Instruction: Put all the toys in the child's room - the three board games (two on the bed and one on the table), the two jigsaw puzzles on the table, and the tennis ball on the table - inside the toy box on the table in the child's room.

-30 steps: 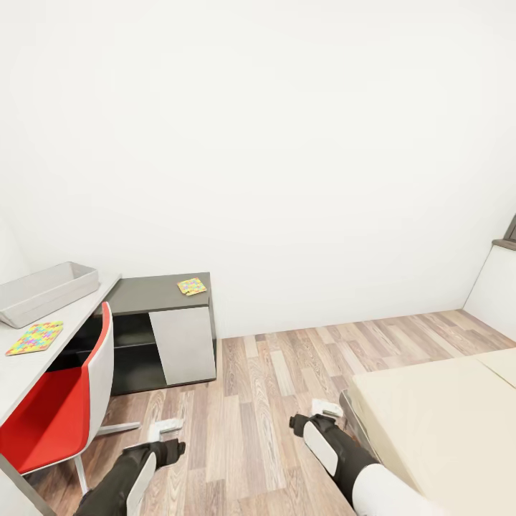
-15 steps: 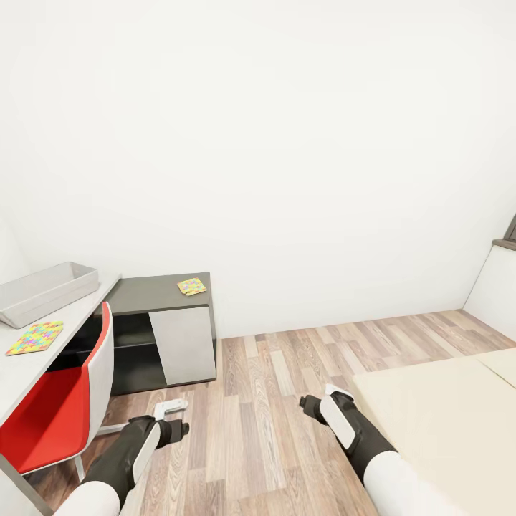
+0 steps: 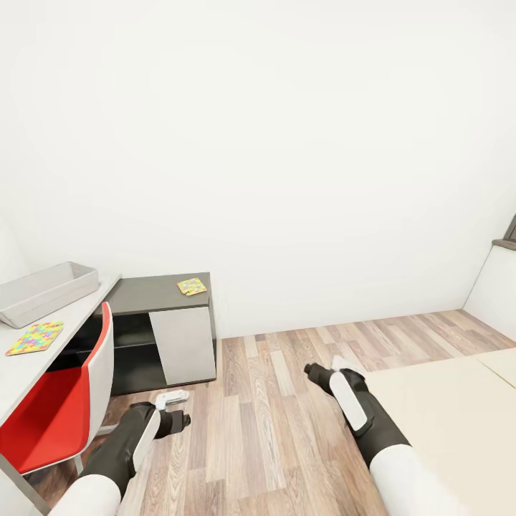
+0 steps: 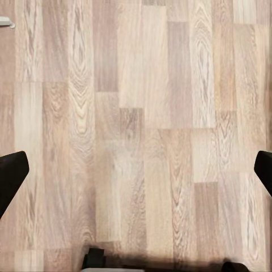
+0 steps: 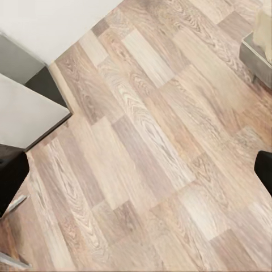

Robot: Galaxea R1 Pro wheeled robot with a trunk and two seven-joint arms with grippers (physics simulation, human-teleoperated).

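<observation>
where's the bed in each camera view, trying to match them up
head view: the bed fills the lower right corner, beige mattress up.
right wrist view: the bed's corner, grey frame under beige mattress, cuts in at the picture's edge.
left wrist view: looks straight down at the wood-plank floor.
shared landmark: the wood-plank floor, running up to the bed.

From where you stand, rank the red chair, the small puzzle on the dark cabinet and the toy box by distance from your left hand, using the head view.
1. Red chair: just left of the left hand.
2. Small jigsaw puzzle: ahead, on the dark cabinet.
3. Toy box: far left, on the desk.
</observation>
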